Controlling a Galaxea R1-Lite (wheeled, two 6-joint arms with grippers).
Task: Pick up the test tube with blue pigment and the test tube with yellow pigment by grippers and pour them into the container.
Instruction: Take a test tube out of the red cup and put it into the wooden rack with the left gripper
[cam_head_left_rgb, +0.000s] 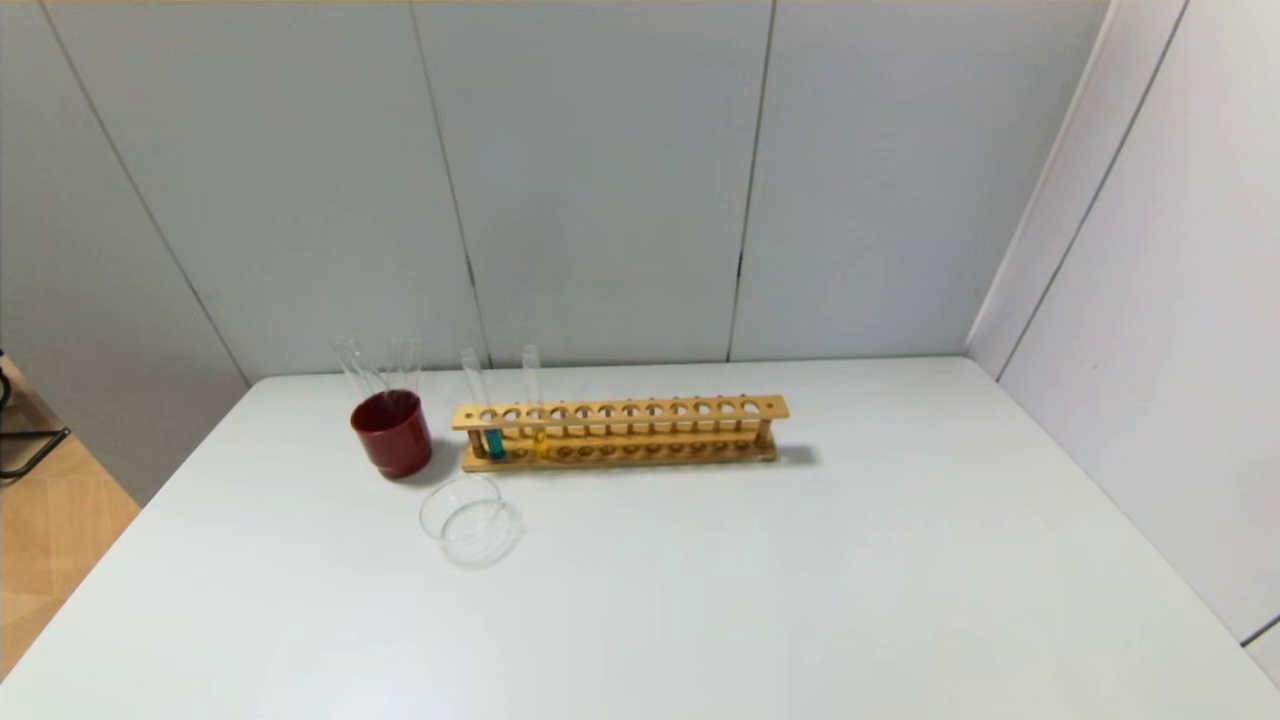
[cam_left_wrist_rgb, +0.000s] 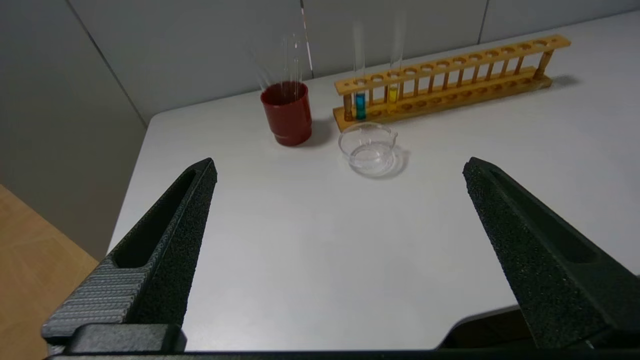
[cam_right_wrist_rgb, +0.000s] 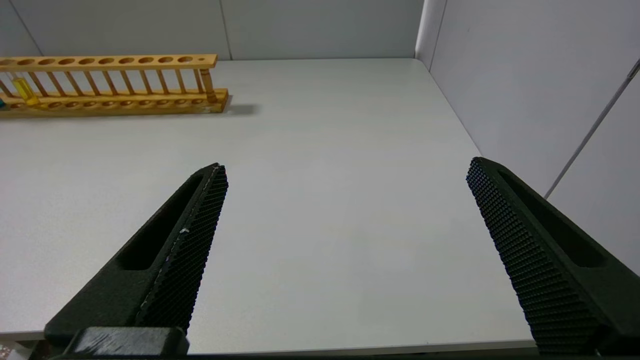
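Observation:
The test tube with blue pigment (cam_head_left_rgb: 494, 441) (cam_left_wrist_rgb: 360, 104) stands upright at the left end of a wooden rack (cam_head_left_rgb: 640, 432) (cam_left_wrist_rgb: 450, 75) (cam_right_wrist_rgb: 115, 80). Two holes to its right stands the test tube with yellow pigment (cam_head_left_rgb: 540, 438) (cam_left_wrist_rgb: 393, 93) (cam_right_wrist_rgb: 24, 91). The container (cam_head_left_rgb: 470, 520) (cam_left_wrist_rgb: 371, 150), a low clear glass dish, sits on the table in front of the rack's left end. My left gripper (cam_left_wrist_rgb: 340, 167) hangs open over the near left of the table, well short of the dish. My right gripper (cam_right_wrist_rgb: 346, 165) is open over the near right, with nothing between its fingers. Neither gripper shows in the head view.
A dark red cup (cam_head_left_rgb: 392, 432) (cam_left_wrist_rgb: 287, 112) holding plain clear tubes stands left of the rack. The white table (cam_head_left_rgb: 800, 580) is bounded by grey wall panels behind and on the right. Its left edge drops to a wooden floor (cam_head_left_rgb: 50, 530).

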